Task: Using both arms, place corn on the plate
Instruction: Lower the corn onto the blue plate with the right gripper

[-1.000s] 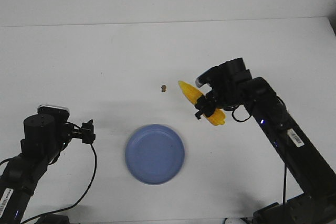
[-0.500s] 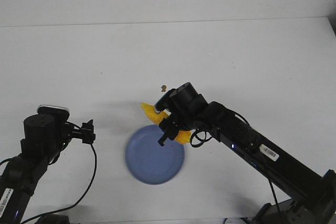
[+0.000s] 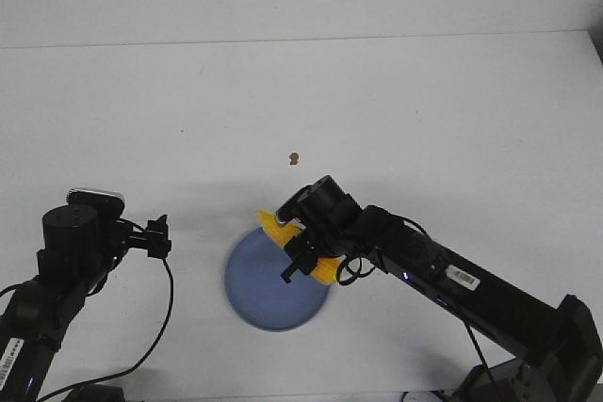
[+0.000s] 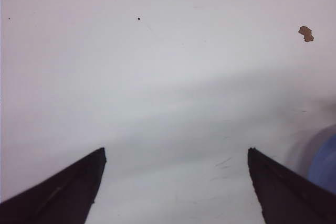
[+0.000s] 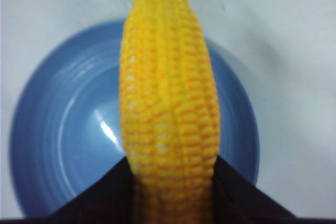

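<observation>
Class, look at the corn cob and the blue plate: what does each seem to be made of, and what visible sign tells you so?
The corn: probably moulded plastic or rubber, not a real cob; its yellow is very uniform and the kernel rows look evenly pressed with a faint sheen. The plate: likely glazed ceramic or glossy plastic; the wrist view shows a bright light reflection and smooth concentric rings. The pictures cannot settle which.

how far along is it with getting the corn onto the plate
Done: the right tool has the corn clamped and carried above the blue plate. In hand: lining it up over the plate's far edge. Left: lower and release. The left tool is open over bare table, holding nothing.
</observation>
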